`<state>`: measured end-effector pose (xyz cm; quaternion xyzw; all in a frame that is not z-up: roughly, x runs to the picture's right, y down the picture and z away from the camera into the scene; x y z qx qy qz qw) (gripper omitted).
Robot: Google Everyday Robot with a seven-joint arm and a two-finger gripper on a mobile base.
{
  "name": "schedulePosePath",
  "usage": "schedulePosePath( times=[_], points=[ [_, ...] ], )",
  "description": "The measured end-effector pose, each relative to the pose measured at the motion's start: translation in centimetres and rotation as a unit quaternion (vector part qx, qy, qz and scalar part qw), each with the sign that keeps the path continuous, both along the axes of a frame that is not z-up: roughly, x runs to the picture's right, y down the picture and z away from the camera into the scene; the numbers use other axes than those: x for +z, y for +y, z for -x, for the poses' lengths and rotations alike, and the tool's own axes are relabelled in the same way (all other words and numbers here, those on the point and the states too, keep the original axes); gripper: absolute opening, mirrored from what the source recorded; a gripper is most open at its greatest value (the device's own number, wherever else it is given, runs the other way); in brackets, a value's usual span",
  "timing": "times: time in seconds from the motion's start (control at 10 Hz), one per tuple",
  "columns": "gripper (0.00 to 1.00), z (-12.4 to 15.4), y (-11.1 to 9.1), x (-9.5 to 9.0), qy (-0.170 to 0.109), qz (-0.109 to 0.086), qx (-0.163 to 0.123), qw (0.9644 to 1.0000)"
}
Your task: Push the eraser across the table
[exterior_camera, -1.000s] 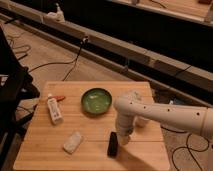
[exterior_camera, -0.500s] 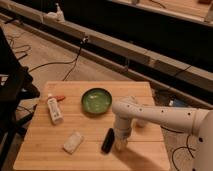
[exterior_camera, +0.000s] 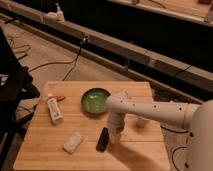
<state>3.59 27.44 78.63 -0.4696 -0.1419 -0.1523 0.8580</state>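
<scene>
The eraser (exterior_camera: 103, 139) is a small flat black bar lying on the light wooden table (exterior_camera: 55, 155), near the middle of its front half. My gripper (exterior_camera: 114, 136) hangs from the white arm that comes in from the right. It is down at the table surface, right beside the eraser's right side.
A green bowl (exterior_camera: 95, 100) stands behind the eraser. A white tube with a white cap (exterior_camera: 54, 109) lies at the left. A pale rounded block (exterior_camera: 73, 142) lies left of the eraser. A black chair frame (exterior_camera: 12, 95) stands left of the table. Cables run over the floor behind.
The gripper has moved left across the table. The eraser has slid left with it, nearer to the pale block.
</scene>
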Motion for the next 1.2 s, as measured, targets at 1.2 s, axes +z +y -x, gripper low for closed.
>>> schedulePosePath(
  times=[1.2],
  points=[
    [0.0,11.5,-2.3,-0.4,-0.125,-0.018,-0.054,0.9905]
  ],
)
